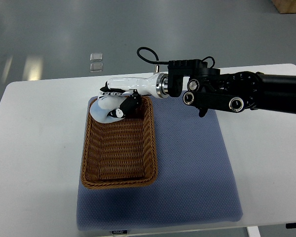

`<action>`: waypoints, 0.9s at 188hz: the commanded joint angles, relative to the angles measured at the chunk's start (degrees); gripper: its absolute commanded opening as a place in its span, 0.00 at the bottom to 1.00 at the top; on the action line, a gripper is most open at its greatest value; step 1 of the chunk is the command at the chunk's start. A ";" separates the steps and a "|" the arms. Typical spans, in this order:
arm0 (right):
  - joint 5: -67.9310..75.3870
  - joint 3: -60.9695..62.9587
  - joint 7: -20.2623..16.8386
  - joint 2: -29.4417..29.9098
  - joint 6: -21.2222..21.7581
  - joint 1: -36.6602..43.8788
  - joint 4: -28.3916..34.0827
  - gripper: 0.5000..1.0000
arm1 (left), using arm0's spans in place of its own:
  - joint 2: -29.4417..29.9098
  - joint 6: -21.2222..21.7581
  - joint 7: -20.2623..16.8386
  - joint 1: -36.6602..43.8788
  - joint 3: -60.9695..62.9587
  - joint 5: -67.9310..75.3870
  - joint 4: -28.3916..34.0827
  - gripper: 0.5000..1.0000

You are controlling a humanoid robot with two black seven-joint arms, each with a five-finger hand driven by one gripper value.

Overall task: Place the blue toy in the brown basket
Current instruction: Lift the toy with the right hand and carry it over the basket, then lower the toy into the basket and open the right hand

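The brown wicker basket (119,175) lies on the left part of a blue-grey mat (197,168). My right arm reaches in from the right edge. Its white hand (119,101) hovers over the basket's far left corner, palm down. The fingers (131,102) are curled around a pale bluish toy (103,109), which sits just inside the far rim. Much of the toy is hidden by the hand, and I cannot tell whether it touches the basket floor. The rest of the basket holds nothing.
The mat lies on a white table (34,148), with bare table to the left and right. The black forearm (237,94) spans the table's far right. Grey floor lies beyond, with a small clear object (96,61) and a cardboard box corner (291,5).
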 commanded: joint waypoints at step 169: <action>-3.16 0.09 0.00 6.13 -4.65 -10.23 -10.03 0.72 | 0.00 0.00 0.00 0.00 0.40 0.00 -0.02 1.00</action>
